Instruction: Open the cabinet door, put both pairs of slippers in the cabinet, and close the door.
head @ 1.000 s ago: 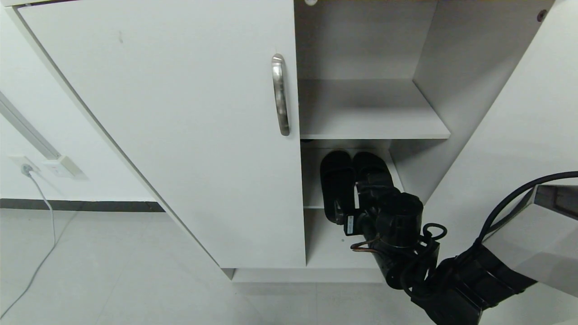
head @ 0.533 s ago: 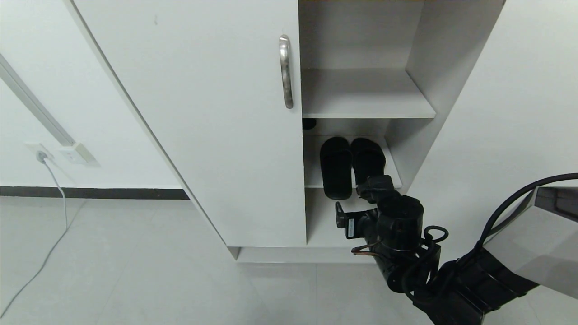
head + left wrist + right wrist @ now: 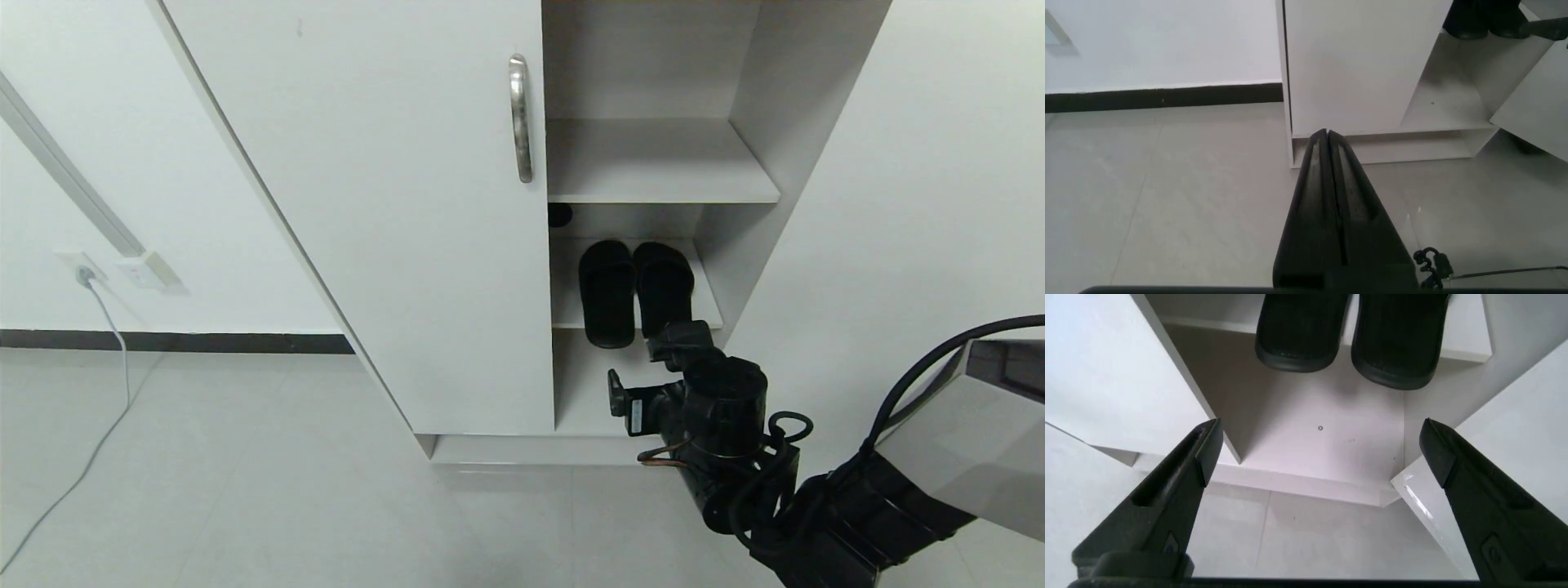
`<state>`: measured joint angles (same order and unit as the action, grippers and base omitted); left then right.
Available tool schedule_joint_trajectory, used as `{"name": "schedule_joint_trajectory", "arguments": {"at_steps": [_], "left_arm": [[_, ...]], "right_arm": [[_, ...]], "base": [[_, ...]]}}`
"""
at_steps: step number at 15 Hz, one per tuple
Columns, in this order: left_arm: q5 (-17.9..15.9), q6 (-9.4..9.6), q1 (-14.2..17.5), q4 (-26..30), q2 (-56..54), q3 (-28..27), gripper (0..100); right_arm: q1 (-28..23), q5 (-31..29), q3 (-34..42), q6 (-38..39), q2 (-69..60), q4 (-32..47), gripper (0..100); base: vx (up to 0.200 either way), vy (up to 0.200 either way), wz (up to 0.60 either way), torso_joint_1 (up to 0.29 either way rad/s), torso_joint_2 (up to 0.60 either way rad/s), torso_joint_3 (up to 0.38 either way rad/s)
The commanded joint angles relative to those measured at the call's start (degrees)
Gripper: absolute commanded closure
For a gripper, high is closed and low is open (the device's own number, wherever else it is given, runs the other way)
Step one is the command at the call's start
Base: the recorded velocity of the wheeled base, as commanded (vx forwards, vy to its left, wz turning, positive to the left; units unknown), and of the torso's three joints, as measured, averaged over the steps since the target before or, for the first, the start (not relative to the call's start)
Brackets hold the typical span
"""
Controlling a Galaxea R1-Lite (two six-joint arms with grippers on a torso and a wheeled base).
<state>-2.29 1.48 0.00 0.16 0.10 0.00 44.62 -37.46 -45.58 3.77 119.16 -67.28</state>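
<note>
— Whereabouts of the pair of slippers (image 3: 635, 290)?
— Side by side on the shelf (image 3: 565, 286) just above the bottom board of the cabinet (image 3: 759, 122), near ends poking past the front edge.
— Risk there?
— Probably snagged by the open right door (image 3: 914, 204) on closing: 1 slipper dragged off, or the door jammed short. Worth a nudge deeper first.
— Right gripper (image 3: 1321, 437)?
— Spread wide, holding nothing, just below and in front of those overhanging ends. Raised carelessly, could knock them out.
— The 2nd pair?
— Hard to say. 1 dark shape (image 3: 559, 215) at the shelf's back, beside the closed left door (image 3: 367, 204), too hidden to name. Possibly missing; risks ending the task short if shut now.
— Left gripper (image 3: 1328, 139)?
— Pressed together, empty, over the floor (image 3: 1167, 204), well apart from the cabinet.
</note>
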Motion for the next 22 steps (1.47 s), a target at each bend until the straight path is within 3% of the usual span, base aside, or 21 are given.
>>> {"name": "schedule_joint_trajectory", "arguments": {"at_steps": [1, 10, 22], "left_arm": [[0.0, -0.07, 0.0, 0.0, 0.0, 0.0, 100], [0.0, -0.07, 0.0, 0.0, 0.1, 0.0, 100], [0.0, 0.11, 0.0, 0.0, 0.1, 0.0, 100]], "right_arm": [[0.0, 0.0, 0.1, -0.2, -0.1, -0.6, 0], [0.0, 0.0, 1.0, -0.8, 0.0, -1.5, 0], [0.7, -0.2, 2.1, -1.4, -0.1, -2.1, 0]], "base": [[0.0, 0.0, 0.0, 0.0, 0.0, 0.0], [0.0, 0.0, 0.0, 0.001, 0.0, 0.013], [0.0, 0.0, 0.0, 0.002, 0.0, 0.194]]}}
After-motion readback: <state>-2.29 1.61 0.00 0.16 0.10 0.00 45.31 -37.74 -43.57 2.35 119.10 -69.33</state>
